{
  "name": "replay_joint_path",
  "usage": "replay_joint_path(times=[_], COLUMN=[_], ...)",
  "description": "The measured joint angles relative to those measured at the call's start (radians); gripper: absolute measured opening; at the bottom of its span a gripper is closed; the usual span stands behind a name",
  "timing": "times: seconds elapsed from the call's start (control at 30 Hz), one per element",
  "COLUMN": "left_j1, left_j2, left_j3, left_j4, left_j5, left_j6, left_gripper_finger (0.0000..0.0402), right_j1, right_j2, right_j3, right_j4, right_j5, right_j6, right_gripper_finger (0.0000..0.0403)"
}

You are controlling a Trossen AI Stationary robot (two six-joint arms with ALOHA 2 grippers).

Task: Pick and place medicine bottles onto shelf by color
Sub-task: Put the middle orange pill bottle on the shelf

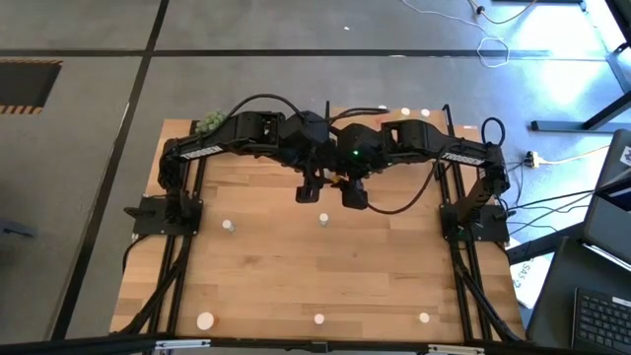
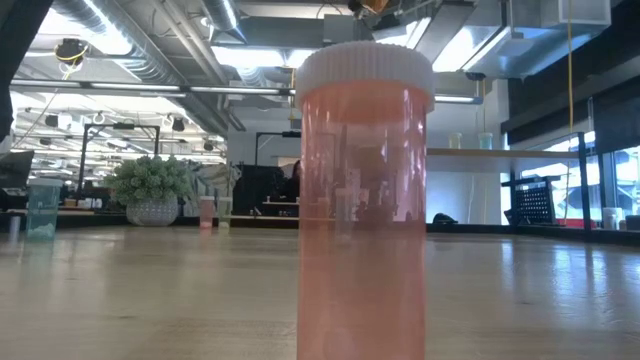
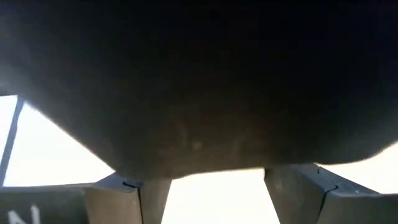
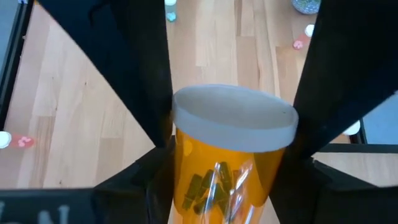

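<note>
My right gripper (image 1: pixel 353 193) hovers over the middle of the table, shut on an orange medicine bottle (image 4: pixel 224 168) with a pale cap. My left gripper (image 1: pixel 310 189) is close beside it on the left. Its fingers (image 3: pixel 124 193) stand apart, and a dark blur fills the upper part of the left wrist view. A pink-red bottle (image 2: pixel 365 200) stands upright on its base at the near edge. Other capped bottles (image 1: pixel 323 219) (image 1: pixel 229 225) stand scattered on the tabletop. The light-wood shelf (image 2: pixel 500 152) with black posts is at the far right, with small bottles on top. My right gripper pinches the orange bottle between its two fingers (image 4: pixel 146 124), on the body just under the pale cap (image 4: pixel 186 155), one finger on each side. The bottle is lifted clear, with the tabletop showing well beyond it. Green marks show through its wall.
A green plant ball in a pot (image 2: pixel 150 190) sits at the far left corner, with a teal cup (image 2: pixel 43 205) left of it. Three bottles (image 1: pixel 205 320) (image 1: pixel 318 319) (image 1: pixel 424 318) line the near edge. Two more bottles stand between them and the grippers.
</note>
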Motion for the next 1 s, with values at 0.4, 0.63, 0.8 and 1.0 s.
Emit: replay_joint_path(times=[0.4,0.63,0.8,1.0], left_j1=[-0.002,-0.008,-0.007,-0.016], left_j2=[0.0,0.0,0.0,0.001], left_j3=[0.0,0.0,0.0,-0.001], left_j4=[-0.001,-0.003,-0.001,0.018], left_j5=[-0.004,-0.036,-0.036,-0.027], left_j6=[0.125,0.162,0.162,0.16], left_gripper_finger=[0.0248,0.0266,0.0266,0.0266], right_j1=[0.0,0.001,0.001,0.001], right_j2=[0.0,0.0,0.0,0.0], right_j3=[0.0,0.0,0.0,0.0], right_j4=[0.003,0.003,-0.002,-0.016], right_j5=[-0.001,-0.004,-0.003,-0.005], right_j6=[-0.001,-0.001,-0.001,0.007], right_gripper_finger=[0.0212,0.0212,0.0212,0.0212])
